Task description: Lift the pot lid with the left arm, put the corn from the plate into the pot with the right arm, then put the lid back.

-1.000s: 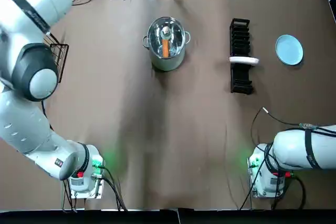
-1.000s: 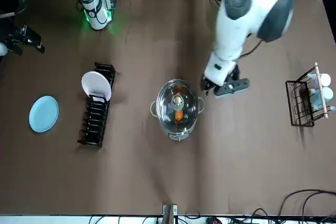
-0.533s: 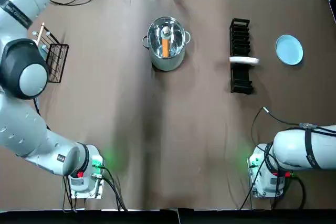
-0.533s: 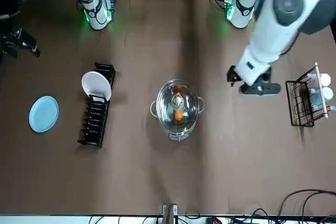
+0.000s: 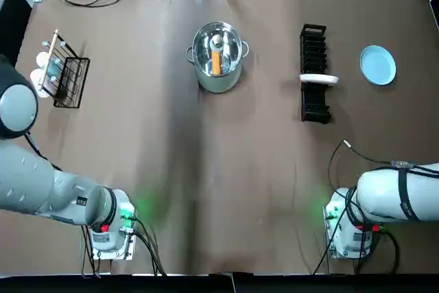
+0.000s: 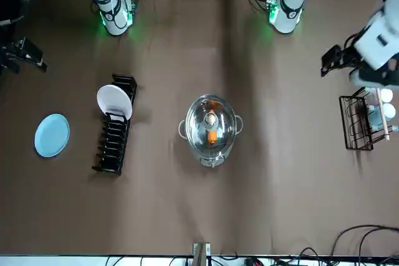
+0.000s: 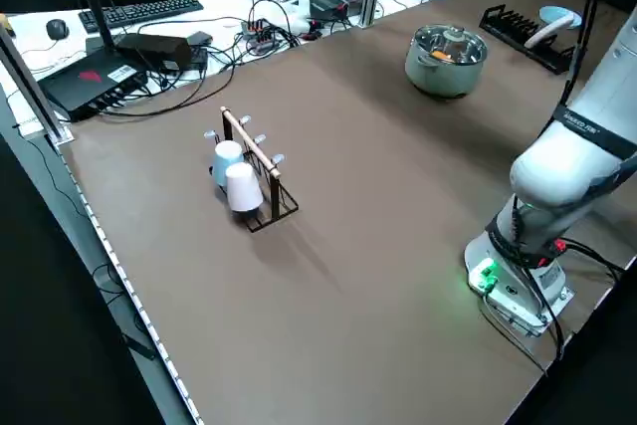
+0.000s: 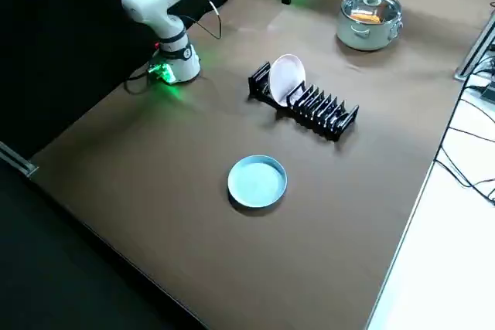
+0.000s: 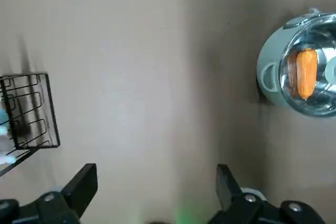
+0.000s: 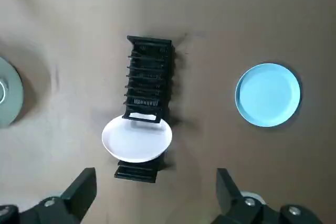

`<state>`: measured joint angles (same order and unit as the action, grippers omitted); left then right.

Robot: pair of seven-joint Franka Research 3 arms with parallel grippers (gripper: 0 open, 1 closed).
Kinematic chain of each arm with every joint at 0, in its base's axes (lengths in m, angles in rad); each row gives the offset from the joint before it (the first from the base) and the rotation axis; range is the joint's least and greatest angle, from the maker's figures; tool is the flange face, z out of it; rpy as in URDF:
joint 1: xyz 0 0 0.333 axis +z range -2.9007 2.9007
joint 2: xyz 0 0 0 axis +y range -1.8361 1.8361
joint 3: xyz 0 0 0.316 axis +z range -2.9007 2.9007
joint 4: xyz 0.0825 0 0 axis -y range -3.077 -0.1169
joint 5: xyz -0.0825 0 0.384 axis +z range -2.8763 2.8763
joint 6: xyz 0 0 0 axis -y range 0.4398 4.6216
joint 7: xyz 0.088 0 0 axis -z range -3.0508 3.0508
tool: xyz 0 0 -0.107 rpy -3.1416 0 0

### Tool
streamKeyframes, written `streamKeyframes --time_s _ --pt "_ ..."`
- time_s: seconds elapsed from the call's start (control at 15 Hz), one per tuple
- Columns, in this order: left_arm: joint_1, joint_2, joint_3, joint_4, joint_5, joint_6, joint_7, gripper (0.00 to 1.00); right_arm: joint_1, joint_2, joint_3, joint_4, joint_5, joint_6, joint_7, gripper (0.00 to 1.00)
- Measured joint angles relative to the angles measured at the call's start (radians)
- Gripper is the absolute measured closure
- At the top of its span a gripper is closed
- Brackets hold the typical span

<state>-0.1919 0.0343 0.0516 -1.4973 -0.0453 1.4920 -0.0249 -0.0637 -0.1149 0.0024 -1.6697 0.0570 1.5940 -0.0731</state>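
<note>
Pot [image 5: 217, 56]: steel, two side handles, standing on the far middle of the table [image 5: 206, 169].
Lid [image 6: 211, 123]: glass with a centre knob, seated on the pot's rim and apparently level.
Corn [image 5: 216, 62]: orange-yellow cob, lying inside the pot and seen through the glass.
Blue plate [image 5: 378, 64]: bare, far right, beyond the dish rack [image 5: 314, 73], which holds one white plate [image 5: 318, 79].
Cup rack [image 5: 65, 73]: wire, with cups, at the far left, well apart from the pot.
Left gripper [image 9: 156, 171]: fingers spread wide, nothing between them; raised over the table's left side near the cup rack, well clear of the pot.
Right gripper [image 10: 156, 174]: fingers likewise apart and empty; held high over the dish rack and blue plate.
Stage, as judged: all three parts look done — corn in, lid on, both grippers free.
Step in hand: clearing the arms to rest.
Doing it well: keep the left gripper high past the cup rack, and route neither arm over the pot — a brush on the knob could unseat the lid.
</note>
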Motion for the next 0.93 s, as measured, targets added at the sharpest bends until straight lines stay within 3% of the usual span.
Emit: streamKeyframes --time_s 0.27,0.53,0.93 --pt "0.016 -0.026 0.004 -0.008 -0.001 -0.023 0.023 0.0 -0.001 0.0 -0.002 0.0 0.002 0.005 0.001 0.0" --pt "0.134 -0.027 -0.132 -0.039 0.008 -0.015 0.021 0.0 -0.002 0.0 -0.004 0.0 0.002 0.007 0.001 0.0" --pt "0.136 -0.027 -0.14 -0.051 0.033 0.0 0.014 0.0 -0.004 -0.003 -0.008 -0.001 -0.001 -0.066 0.001 0.0"
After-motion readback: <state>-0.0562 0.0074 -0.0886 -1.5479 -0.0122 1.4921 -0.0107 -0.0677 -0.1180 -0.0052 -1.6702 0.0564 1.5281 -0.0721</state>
